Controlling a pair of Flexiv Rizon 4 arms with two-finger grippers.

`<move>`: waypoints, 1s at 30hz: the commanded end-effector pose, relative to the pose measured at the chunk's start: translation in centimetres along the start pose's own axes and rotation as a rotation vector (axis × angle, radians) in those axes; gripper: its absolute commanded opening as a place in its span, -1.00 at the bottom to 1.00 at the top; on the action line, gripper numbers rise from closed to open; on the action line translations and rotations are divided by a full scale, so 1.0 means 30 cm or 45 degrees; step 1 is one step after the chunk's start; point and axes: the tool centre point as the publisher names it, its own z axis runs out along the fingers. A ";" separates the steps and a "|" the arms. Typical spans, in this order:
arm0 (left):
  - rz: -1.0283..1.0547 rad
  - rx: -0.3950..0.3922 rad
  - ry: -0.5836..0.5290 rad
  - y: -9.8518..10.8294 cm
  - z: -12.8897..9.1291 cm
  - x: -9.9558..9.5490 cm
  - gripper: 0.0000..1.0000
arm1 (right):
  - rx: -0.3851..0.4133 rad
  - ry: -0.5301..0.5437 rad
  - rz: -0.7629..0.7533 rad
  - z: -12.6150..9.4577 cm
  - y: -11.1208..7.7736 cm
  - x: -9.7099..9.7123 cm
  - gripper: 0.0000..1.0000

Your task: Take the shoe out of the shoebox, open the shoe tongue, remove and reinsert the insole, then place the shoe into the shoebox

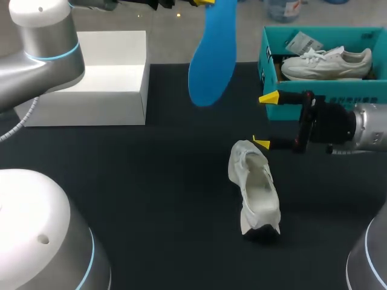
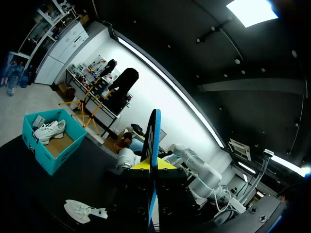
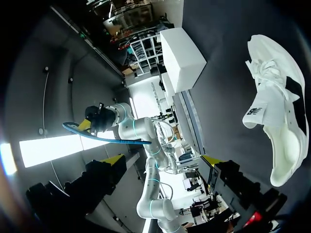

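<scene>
Our left hand [image 2: 154, 166] is clamped on the blue insole [image 1: 211, 54], with one yellow tip against each face. The insole is held clear of the worktop [image 1: 151, 181]. In the head view its long axis runs from the hand toward us, the rounded end free and the gripped end cut off.

Our right hand [image 1: 266, 119] stands wide apart and holds nothing. Its nearer fingertip is just beside the far end of the white shoe [image 1: 257, 193].

The shoe lies on the worktop, long axis running far to near. We cannot tell toe from heel.

A second shoe [image 1: 326, 62] lies in the teal shoebox [image 1: 266, 57].
</scene>
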 end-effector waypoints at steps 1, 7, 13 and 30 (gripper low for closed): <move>0.001 -0.001 0.001 0.000 0.000 -0.001 -1.00 | 0.013 -0.010 -0.004 -0.027 0.003 -0.001 1.00; 0.001 -0.001 0.001 0.000 0.000 -0.001 -1.00 | 0.117 -0.059 0.003 -0.148 0.054 0.028 1.00; 0.001 -0.001 0.001 0.000 0.000 -0.001 -1.00 | 0.217 -0.123 -0.026 -0.144 0.120 0.083 1.00; 0.001 -0.001 0.001 0.000 0.000 -0.001 -1.00 | 0.293 -0.146 -0.033 0.019 0.117 0.067 1.00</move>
